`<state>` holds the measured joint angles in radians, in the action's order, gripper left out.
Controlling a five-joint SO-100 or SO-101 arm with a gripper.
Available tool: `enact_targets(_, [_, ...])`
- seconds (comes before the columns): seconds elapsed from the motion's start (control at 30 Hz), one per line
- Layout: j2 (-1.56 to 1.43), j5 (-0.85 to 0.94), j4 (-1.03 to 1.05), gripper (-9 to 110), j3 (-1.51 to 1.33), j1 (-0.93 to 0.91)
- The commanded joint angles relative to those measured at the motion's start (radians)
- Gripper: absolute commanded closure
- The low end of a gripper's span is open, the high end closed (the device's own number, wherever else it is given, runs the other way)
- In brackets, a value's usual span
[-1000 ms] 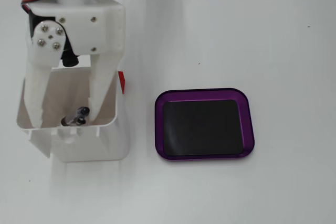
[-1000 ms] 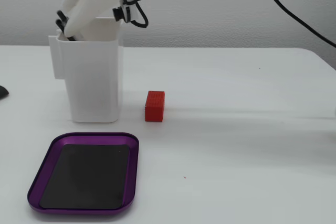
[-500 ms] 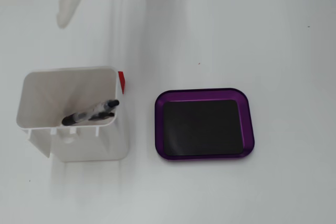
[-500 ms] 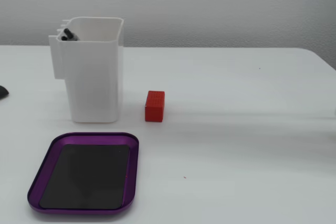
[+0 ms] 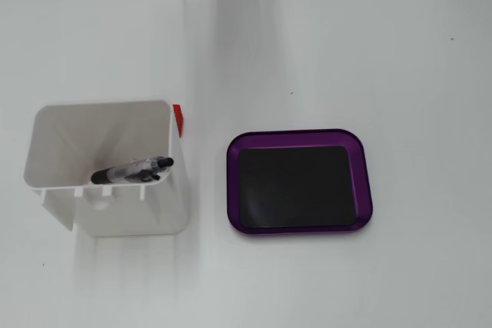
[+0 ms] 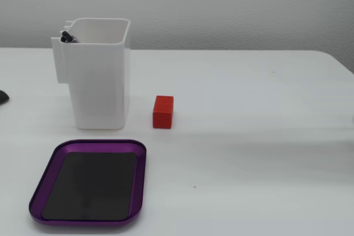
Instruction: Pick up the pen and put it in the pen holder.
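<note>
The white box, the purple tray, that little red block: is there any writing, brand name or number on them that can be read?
None can be read.
The pen holder: plain white walls, no lettering.
The purple tray: no marks on its rim or black centre.
The red block: fine surface texture, too small to tell whether it is text.
The pen: any print is too small to read.

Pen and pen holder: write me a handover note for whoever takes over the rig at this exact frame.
End effector: not in either fixed view; state unknown.
Pen: inside the pen holder, leaning toward the notched rim; only its black top shows above the rim from the side.
Purple tray and red block: on the table, apart from the holder.
Done: pen is in the holder.
Left: nothing visible for this task.
</note>
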<state>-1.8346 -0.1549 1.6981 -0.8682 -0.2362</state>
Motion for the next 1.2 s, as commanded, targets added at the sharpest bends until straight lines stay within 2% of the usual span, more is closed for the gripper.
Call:
enact_targets(0.0, [-0.195,0.034,0.002,79,-0.281,0.003])
enact_targets(0.2, [-0.448,0.092,-0.086,79,-0.815,0.003])
enact_targets(0.43, [-0.795,0.161,-0.417,79,-1.434,0.002])
enact_targets(0.57, [-1.023,0.176,-0.538,79,-1.71,-0.005])
enact_targets(0.93, [-1.609,0.178,-0.545,79,-2.154,0.002])
enact_targets(1.17, [-1.571,0.175,-0.545,80,-2.209,0.003])
